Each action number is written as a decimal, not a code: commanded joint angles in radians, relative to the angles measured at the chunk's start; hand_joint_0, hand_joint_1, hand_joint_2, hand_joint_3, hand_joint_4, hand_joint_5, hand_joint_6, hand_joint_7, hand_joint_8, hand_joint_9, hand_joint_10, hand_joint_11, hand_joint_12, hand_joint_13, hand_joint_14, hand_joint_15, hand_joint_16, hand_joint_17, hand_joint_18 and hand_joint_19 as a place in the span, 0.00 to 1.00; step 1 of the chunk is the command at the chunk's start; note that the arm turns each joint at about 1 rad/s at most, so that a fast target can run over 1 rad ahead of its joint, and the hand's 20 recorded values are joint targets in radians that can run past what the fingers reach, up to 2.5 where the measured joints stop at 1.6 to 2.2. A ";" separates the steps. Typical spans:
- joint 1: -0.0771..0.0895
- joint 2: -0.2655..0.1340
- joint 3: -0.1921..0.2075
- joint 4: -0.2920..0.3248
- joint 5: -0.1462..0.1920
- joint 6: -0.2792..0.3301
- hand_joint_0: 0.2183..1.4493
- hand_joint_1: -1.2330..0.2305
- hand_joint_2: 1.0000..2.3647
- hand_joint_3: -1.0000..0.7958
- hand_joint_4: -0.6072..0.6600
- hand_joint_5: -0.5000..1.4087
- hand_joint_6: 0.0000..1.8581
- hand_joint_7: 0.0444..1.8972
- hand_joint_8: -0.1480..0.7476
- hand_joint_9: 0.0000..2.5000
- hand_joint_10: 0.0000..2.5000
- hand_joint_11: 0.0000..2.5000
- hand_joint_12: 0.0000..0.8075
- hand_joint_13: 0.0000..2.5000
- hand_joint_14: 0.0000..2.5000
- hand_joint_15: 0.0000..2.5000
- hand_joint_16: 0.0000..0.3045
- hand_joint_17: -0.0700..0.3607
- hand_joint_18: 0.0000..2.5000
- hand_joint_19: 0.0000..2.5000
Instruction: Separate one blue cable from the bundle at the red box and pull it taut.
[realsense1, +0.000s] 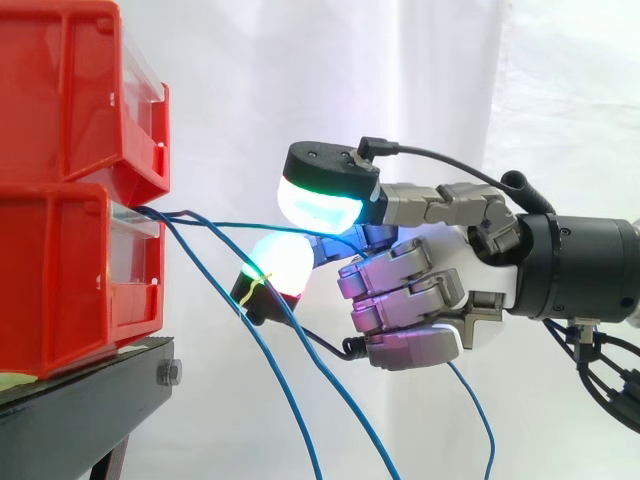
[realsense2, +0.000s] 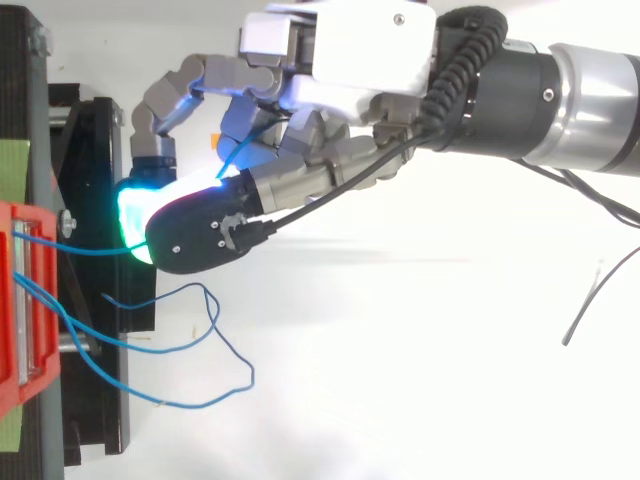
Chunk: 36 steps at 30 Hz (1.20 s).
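Side view is showing the hand (realsense1: 450, 255) pinching one blue cable (realsense1: 230, 224) between glowing pads (realsense1: 315, 205), just clear of the front edge of the red bins (realsense1: 60, 270); loose cables (realsense2: 249, 375) are hanging below in open space; glare is hiding the exact contact.

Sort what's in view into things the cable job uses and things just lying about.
Job:
- hand, pinching one blue cable
- other blue cables, hanging loose
- red box they come from

Just there:
- black stand
- white curtain
- green tape on the stand
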 joint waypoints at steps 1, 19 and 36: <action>0.003 0.000 -0.001 -0.007 -0.001 0.029 0.31 0.37 0.02 0.48 0.64 0.17 0.48 0.42 0.76 0.72 1.00 1.00 0.67 0.74 1.00 0.62 0.74 0.55 1.00 0.42; 0.020 0.000 0.002 -0.003 -0.009 0.053 0.33 0.29 0.02 0.43 0.54 0.15 0.48 0.38 0.76 0.64 1.00 1.00 0.64 0.68 1.00 0.64 0.60 0.48 0.97 0.50; 0.026 -0.001 0.002 -0.013 -0.004 0.073 0.32 0.28 0.02 0.47 0.37 0.16 0.47 0.43 0.66 0.61 1.00 1.00 0.55 0.65 1.00 0.63 0.54 0.45 0.91 0.53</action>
